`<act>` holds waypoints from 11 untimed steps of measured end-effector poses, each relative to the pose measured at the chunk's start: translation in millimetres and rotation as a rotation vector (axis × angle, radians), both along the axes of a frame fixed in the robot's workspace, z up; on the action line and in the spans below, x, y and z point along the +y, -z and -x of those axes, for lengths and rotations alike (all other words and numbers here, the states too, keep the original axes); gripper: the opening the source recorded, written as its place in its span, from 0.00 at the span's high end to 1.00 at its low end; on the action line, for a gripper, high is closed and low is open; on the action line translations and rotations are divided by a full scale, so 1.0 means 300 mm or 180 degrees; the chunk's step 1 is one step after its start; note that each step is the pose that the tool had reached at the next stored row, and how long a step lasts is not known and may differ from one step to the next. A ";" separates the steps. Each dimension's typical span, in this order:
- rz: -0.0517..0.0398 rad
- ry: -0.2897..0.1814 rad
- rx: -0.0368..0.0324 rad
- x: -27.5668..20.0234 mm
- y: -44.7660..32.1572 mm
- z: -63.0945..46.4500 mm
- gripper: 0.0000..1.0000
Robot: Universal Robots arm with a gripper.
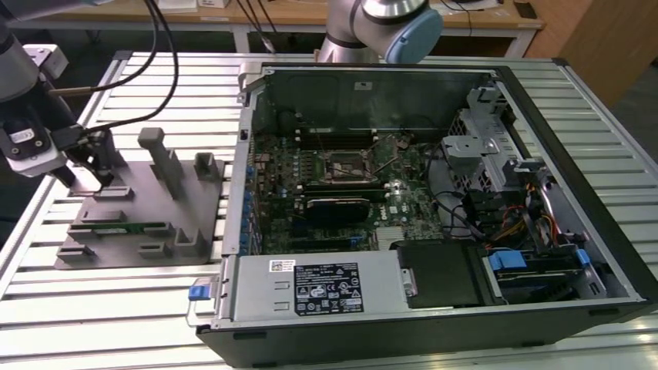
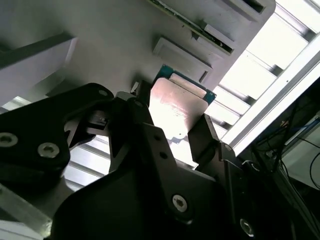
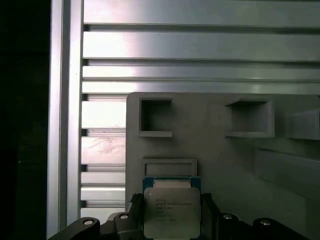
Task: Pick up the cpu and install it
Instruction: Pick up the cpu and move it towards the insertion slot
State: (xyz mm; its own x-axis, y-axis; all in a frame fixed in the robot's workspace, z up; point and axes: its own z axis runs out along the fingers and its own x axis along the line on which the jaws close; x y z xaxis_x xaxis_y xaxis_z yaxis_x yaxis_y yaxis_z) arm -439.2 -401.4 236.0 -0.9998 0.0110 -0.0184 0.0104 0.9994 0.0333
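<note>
the hand [image 2: 175, 131] grips the cpu [image 3: 171, 212] over the grey tray [image 1: 139, 202], which holds a memory stick [image 1: 125, 227], at nine o'clock of the open computer case [image 1: 411, 339] in the exterior view.

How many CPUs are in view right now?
1. The cpu is gripped by the end effector at the grey tray. Whether the motherboard socket holds another cannot be told.
</note>
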 end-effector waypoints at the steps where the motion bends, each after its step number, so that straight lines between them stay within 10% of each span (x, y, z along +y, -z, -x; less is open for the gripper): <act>1: 0.0000 0.0000 0.0000 0.000 -0.008 0.000 0.46; 11: 0.0000 0.0000 -0.0005 0.000 -0.094 0.000 0.46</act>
